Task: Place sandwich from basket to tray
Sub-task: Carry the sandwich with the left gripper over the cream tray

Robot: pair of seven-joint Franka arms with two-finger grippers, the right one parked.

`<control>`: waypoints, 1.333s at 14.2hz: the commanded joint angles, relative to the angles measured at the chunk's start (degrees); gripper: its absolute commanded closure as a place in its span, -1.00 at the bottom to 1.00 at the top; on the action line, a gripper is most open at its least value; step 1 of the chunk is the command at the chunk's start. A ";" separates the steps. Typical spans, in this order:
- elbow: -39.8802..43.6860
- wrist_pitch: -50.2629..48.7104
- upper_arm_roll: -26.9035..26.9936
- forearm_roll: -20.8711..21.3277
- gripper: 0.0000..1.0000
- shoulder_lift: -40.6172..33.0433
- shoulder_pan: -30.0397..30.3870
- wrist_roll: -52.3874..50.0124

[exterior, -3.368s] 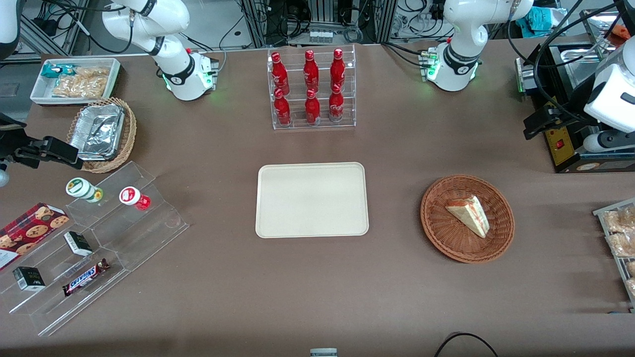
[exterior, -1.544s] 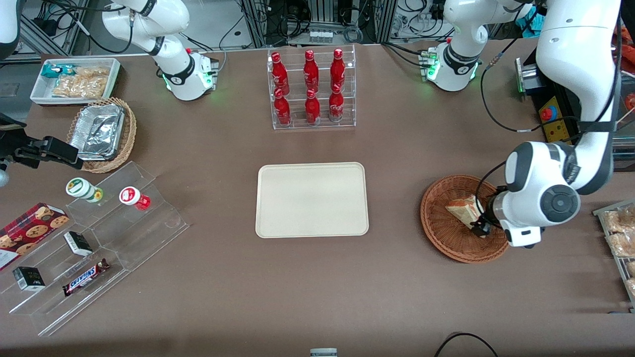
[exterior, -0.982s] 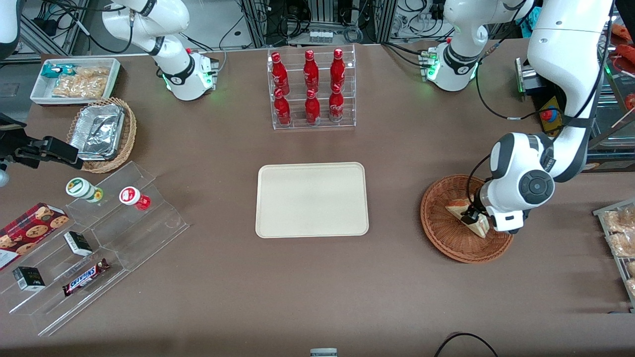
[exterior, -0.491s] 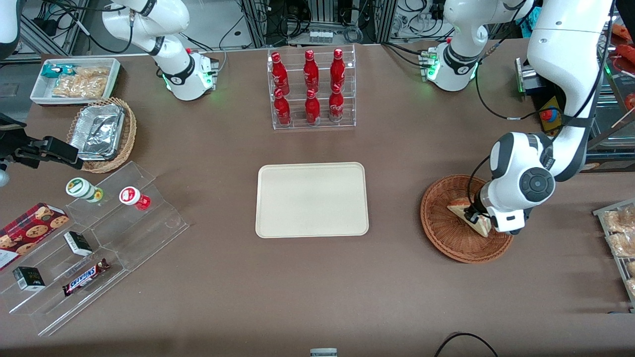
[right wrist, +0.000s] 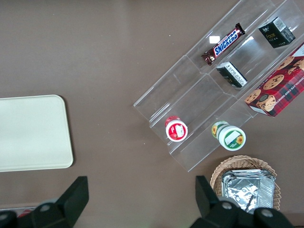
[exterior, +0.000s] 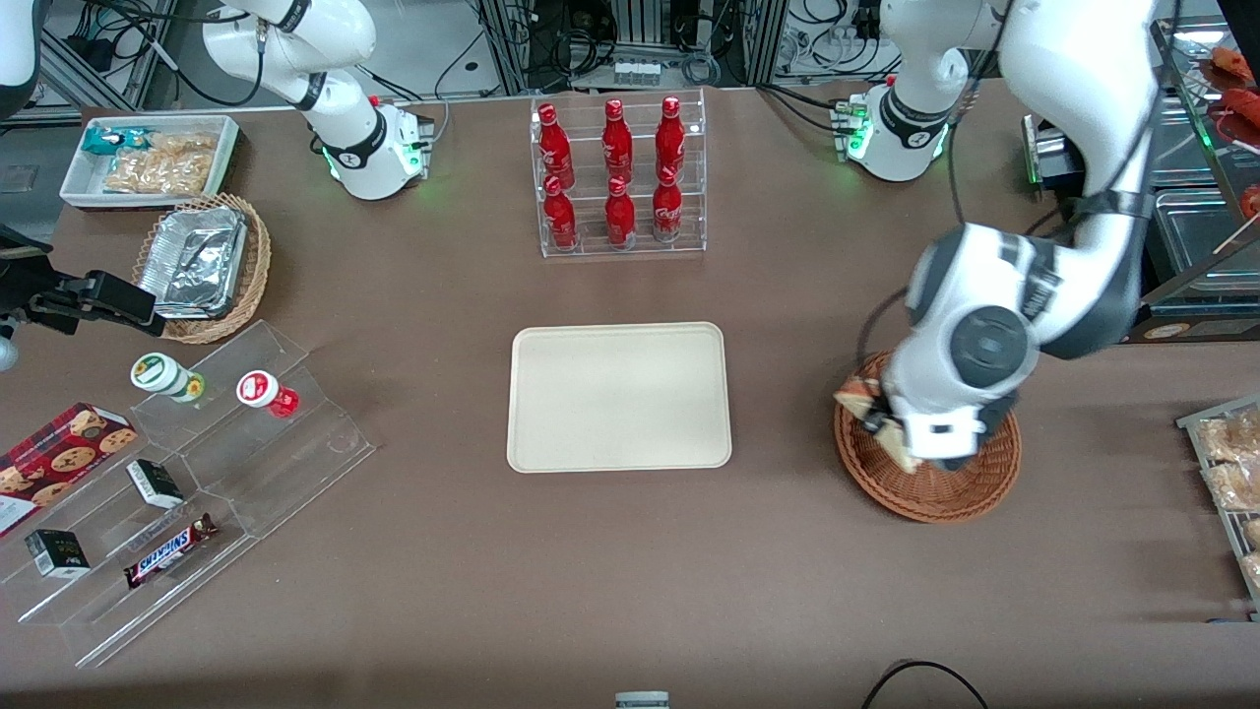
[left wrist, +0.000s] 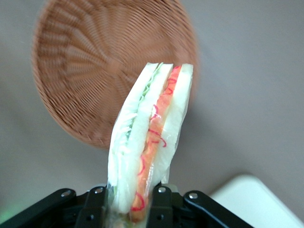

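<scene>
Sandwich (left wrist: 147,142) in tool (left wrist: 128,206), above basket (exterior: 925,492).

Gripper (left wrist: 127,209): above basket (exterior: 945,497), clamped on sandwich (left wrist: 151,142); sandwich lifted clear of the weave. Basket: toward working arm's end of table. Tray (exterior: 619,397): mid-table, beside basket, nearer front camera than bottle rack (exterior: 618,177).

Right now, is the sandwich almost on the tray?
Not yet. The grab is done: the pincer is shut on the sandwich, lifted above the basket. The carry is under way. Left: reach the tray, which has nothing on it, and put it down.
</scene>
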 commanded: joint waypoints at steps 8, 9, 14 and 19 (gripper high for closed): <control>22.14 4.01 -2.17 0.88 0.47 21.62 -21.02 7.54; 22.23 5.68 -2.09 0.96 0.47 22.93 -22.26 7.64; 22.14 8.25 -1.82 4.28 0.47 26.55 -25.69 7.73; 22.14 8.34 -1.91 5.45 0.31 27.69 -25.96 7.03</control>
